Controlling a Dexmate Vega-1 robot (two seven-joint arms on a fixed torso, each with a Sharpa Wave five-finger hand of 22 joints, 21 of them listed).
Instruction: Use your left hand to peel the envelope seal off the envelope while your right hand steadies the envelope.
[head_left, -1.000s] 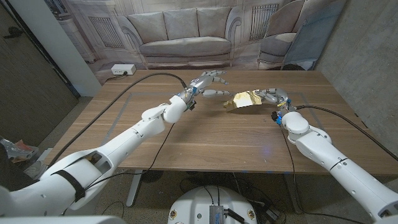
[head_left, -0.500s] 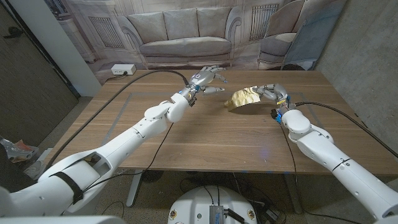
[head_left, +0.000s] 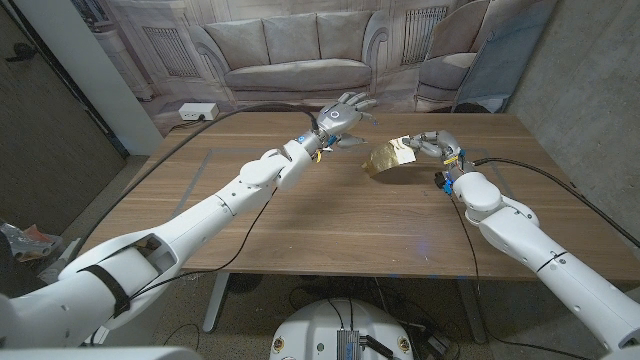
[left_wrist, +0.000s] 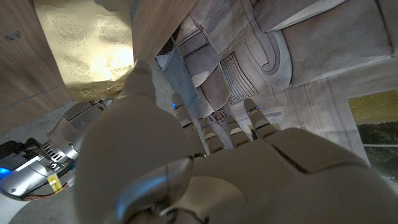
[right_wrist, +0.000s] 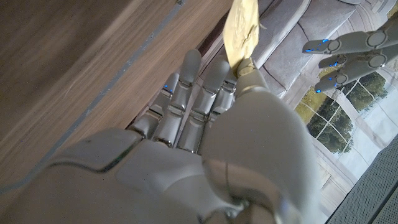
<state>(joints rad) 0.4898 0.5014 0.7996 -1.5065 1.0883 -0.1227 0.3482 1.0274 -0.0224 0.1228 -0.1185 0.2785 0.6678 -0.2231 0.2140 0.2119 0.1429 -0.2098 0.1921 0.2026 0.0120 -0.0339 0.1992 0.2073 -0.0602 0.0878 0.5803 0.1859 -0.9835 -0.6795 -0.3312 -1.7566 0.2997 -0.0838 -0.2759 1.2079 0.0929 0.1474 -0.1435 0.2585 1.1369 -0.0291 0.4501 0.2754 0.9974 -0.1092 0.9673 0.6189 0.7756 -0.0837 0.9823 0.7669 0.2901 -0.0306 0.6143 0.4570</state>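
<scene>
A gold embossed envelope stands tilted up off the table at the far right middle. My right hand holds it from the right side, and the right wrist view shows the envelope's edge pinched between thumb and fingers. My left hand hovers above the table to the left of the envelope, fingers spread, holding nothing and apart from it. The left wrist view shows the envelope's patterned face beyond my left hand. I cannot make out a seal.
The wooden table stretches bare toward me. A black cable runs along my left arm and another beside my right. A white power strip lies at the far left corner. A sofa backdrop hangs behind.
My left hand has risen and turned, fingers still spread. My right hand has tipped the envelope more upright and raised it slightly.
</scene>
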